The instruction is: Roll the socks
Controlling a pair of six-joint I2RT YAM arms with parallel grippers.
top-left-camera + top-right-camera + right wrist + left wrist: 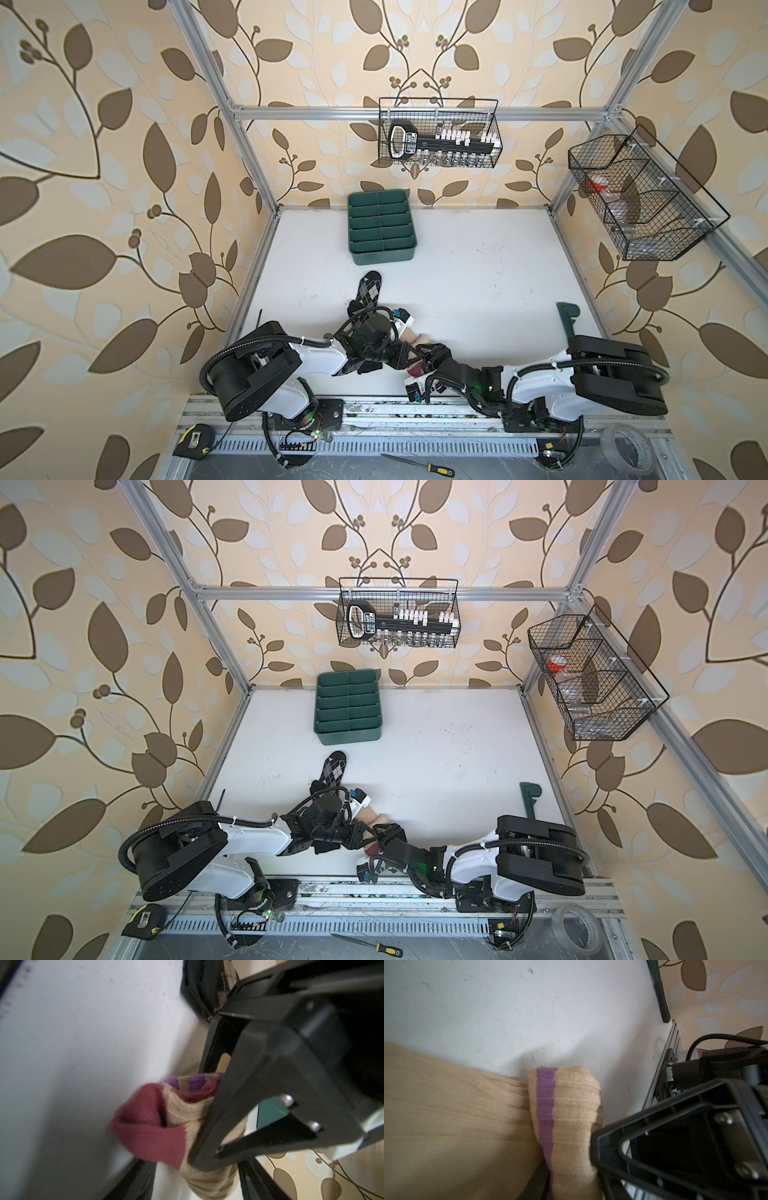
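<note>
Left arm (316, 353), 7 o'clock, and right arm (540, 372), 5 o'clock: white shells, black joint housings (245, 374). Black corrugated hoses (249, 341) run along each, fastened with white ties (305, 342). Green lamp (482, 384) lit on right arm. Fingers (654, 1126): black open triangular frames, two silver screws (724, 1118) apiece.

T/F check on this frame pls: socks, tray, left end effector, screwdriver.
1. The argyle sock lies on the table, outside the green tray. True.
2. The green tray holds a sock. False: it looks empty.
3. The left end effector is shut on the beige sock. True.
4. The beige sock lies flat. False: it is bunched, maroon cuff folded over.
5. The screwdriver is in the tray. False: it lies on the front ledge.
</note>
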